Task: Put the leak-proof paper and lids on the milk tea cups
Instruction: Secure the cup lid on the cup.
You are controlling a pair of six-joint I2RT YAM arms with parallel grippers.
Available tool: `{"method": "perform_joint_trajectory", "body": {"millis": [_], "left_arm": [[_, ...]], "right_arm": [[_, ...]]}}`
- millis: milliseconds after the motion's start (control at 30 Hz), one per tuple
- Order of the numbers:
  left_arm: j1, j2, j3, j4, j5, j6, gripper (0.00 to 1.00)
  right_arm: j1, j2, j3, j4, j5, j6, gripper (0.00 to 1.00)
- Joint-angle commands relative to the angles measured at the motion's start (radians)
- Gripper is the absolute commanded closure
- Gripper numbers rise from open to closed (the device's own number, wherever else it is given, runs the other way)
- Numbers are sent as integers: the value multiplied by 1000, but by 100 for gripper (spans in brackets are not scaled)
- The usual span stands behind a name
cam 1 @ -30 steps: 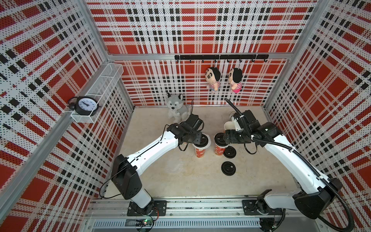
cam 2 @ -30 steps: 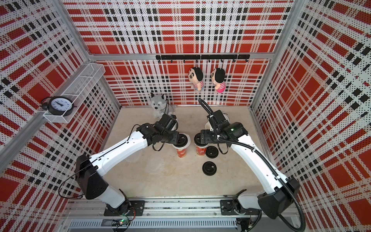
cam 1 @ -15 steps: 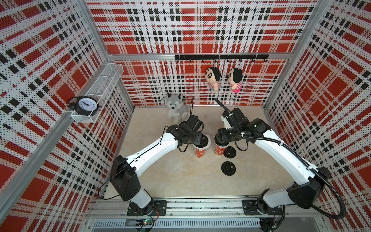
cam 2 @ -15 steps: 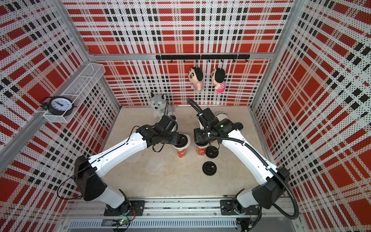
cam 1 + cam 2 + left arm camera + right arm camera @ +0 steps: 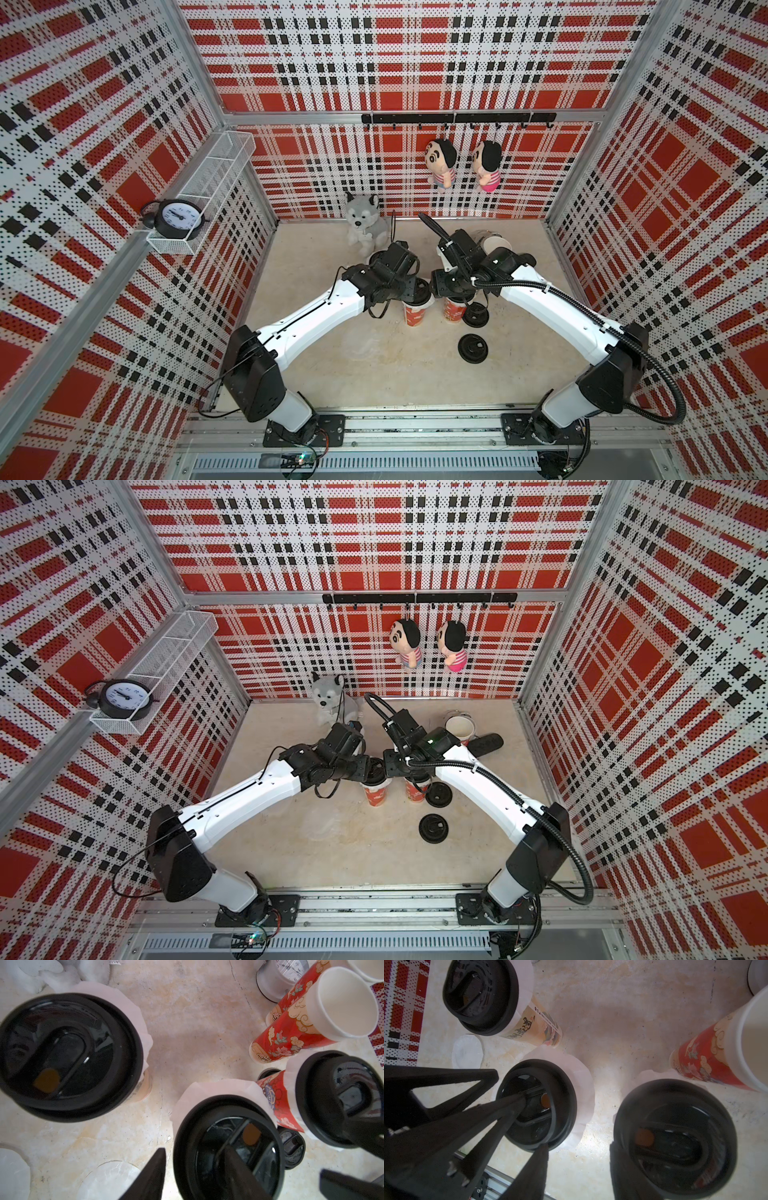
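You have loose leak-proof paper (image 5: 108, 1180) lying flat on the table (image 5: 197, 1012) just beside the lidded cups (image 5: 533, 1026). More of it is already trapped under three black lids (image 5: 68, 1053), its crinkly edge sticking out all round. Judge it as featherlight, limp and easy to crease or tear. Pinch a raised bit of the rim gently, not the flat middle (a sheet lying flush gives the fingers little to catch).

The left gripper (image 5: 195, 1148) stands astride the rim of the middle lid (image 5: 537, 1103), one finger in its recess and one outside. The fingers are apart, and you cannot tell whether they clamp it. The right gripper (image 5: 449, 289) is down at the neighbouring lid (image 5: 675, 1136), and how its fingers stand is not clear.

Two of the milk tea cups (image 5: 342, 1001) stand open near the back, their white insides empty and no paper on them. What the lidded cups hold is hidden. Two spare lids (image 5: 472, 348) lie on the table.
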Motion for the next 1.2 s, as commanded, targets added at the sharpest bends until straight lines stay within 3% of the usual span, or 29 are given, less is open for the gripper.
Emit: {"method": "perform_joint_trajectory", "body": {"millis": [0,767,1167], "left_arm": [[-5,16,-53,-91,-7,9,51],[-5,-3,-94,-75,6,5,51],[-5,8,-95,-63,19,12,51]], "right_arm": [[10,13,-17,21,32,37,54],[16,79,-53,67,17,71,56],[45,80,-190,101,17,144,58]]}}
